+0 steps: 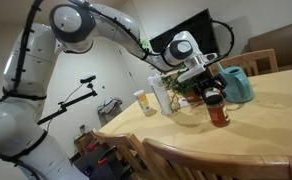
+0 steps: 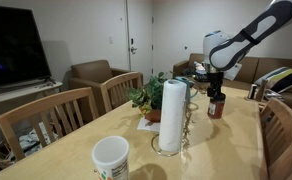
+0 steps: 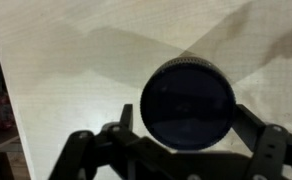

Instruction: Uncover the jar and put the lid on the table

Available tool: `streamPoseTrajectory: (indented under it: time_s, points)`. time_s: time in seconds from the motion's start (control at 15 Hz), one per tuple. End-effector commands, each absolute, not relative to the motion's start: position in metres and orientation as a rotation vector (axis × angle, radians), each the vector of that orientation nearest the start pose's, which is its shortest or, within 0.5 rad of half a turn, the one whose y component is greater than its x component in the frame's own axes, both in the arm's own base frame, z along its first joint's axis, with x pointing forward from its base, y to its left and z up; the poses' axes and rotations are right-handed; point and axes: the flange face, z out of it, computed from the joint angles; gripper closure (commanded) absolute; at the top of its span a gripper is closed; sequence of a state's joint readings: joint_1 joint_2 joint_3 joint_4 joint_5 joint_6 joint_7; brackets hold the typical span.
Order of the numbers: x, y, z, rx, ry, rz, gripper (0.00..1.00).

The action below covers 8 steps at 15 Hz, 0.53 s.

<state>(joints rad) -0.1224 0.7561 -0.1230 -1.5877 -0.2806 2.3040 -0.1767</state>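
Observation:
The small glass jar (image 1: 218, 114) with reddish contents stands upright on the tan wooden table (image 1: 276, 110), and shows in both exterior views (image 2: 216, 107). Its dark round lid (image 3: 188, 103) sits on top and fills the middle of the wrist view. My gripper (image 1: 212, 88) hangs straight above the jar, also seen in an exterior view (image 2: 217, 90). In the wrist view my gripper (image 3: 187, 112) has one finger on each side of the lid. A thin gap shows at the left finger, so the jaws look open around the lid.
A teal pitcher (image 1: 237, 83) stands just behind the jar. A potted plant (image 2: 146, 97), a tall white cylinder (image 2: 172, 115) and a pale cup (image 2: 111, 157) stand further along the table. Wooden chairs (image 2: 46, 115) line the table edges.

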Motion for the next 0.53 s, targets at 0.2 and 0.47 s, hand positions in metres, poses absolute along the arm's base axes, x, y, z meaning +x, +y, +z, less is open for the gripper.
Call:
streamPoseTrajectory:
  time_s: [0.2,0.47]
  points:
    - [0.6733,-0.1593,0.1980,-3.415,-0.273,0.236,0.00]
    - [0.6729,-0.1585,0.1960,-3.408,-0.268,0.271,0.03]
